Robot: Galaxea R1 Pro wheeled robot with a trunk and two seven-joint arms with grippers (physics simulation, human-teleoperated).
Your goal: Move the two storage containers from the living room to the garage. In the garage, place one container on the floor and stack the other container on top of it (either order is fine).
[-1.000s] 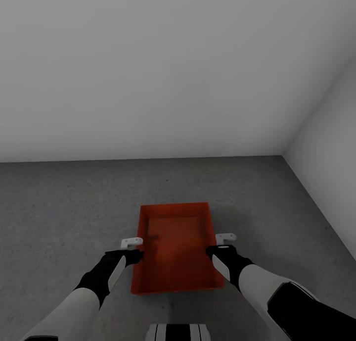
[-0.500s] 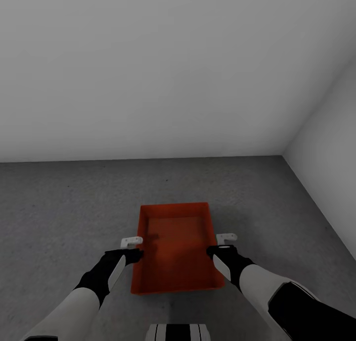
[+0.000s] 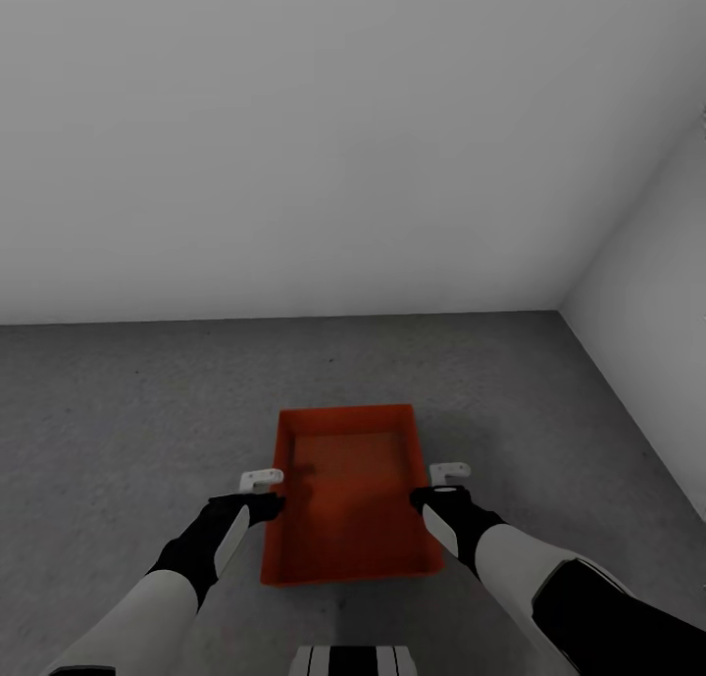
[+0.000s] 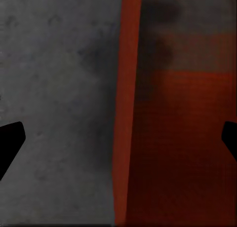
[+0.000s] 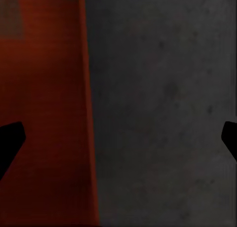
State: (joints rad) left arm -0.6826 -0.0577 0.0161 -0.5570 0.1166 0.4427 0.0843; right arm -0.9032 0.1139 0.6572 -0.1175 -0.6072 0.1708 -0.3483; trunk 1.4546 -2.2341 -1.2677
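Observation:
One orange-red storage container (image 3: 348,494) rests flat on the dark grey concrete floor (image 3: 118,411) of the garage, straight ahead of me. My left gripper (image 3: 265,494) hovers at its left long wall and my right gripper (image 3: 438,487) at its right long wall. In the left wrist view the left gripper (image 4: 119,143) is open, its dark fingertips (image 4: 10,148) far apart on either side of the container wall (image 4: 126,113). In the right wrist view the right gripper (image 5: 118,140) is open the same way over the other wall (image 5: 89,113). Neither is closed on the walls. A second container is out of view.
A plain pale grey wall (image 3: 294,136) runs across the back, meeting a side wall (image 3: 657,313) at the right corner. Bare concrete lies to the left and beyond the container. My base (image 3: 351,658) shows at the lower edge.

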